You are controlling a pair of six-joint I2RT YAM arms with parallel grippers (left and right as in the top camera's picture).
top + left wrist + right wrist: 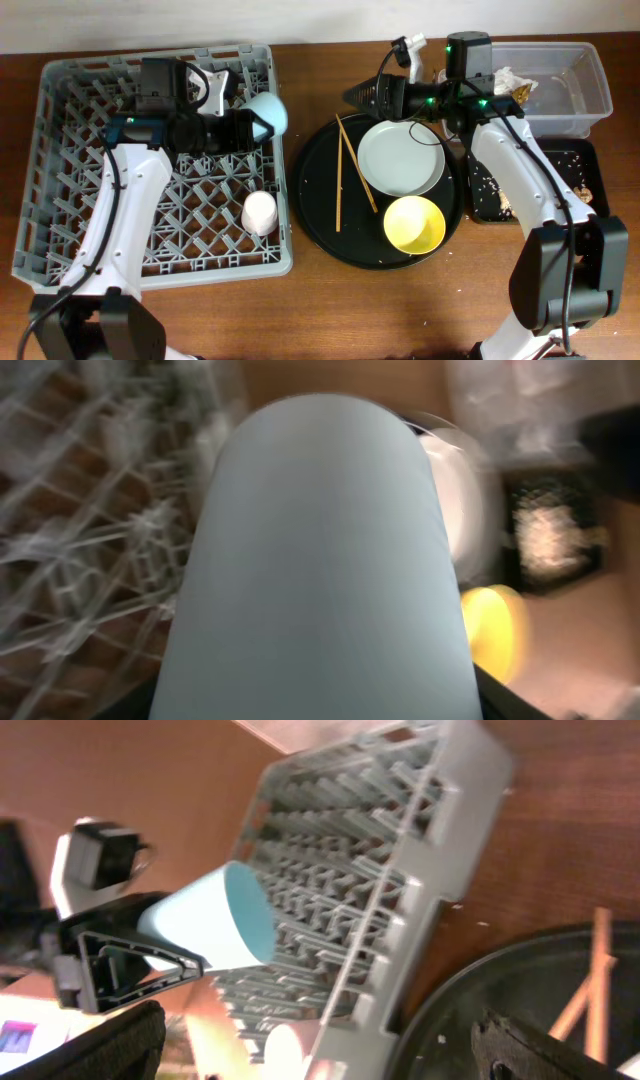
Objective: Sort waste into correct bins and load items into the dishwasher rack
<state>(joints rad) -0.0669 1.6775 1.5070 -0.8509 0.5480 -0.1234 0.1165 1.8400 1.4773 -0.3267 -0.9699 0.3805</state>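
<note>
Left gripper (254, 126) fingers clamping the sideways light blue cup (275, 112) at dishwasher rack's (100, 80) two o'clock; right gripper (353, 96) fingers spread, empty.

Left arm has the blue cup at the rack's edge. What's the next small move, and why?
Probably shift the left end effector leftward over the dishwasher rack, then lower: the light blue cup hangs above the rack's right rim, and free pegs show near the pink cup.
</note>
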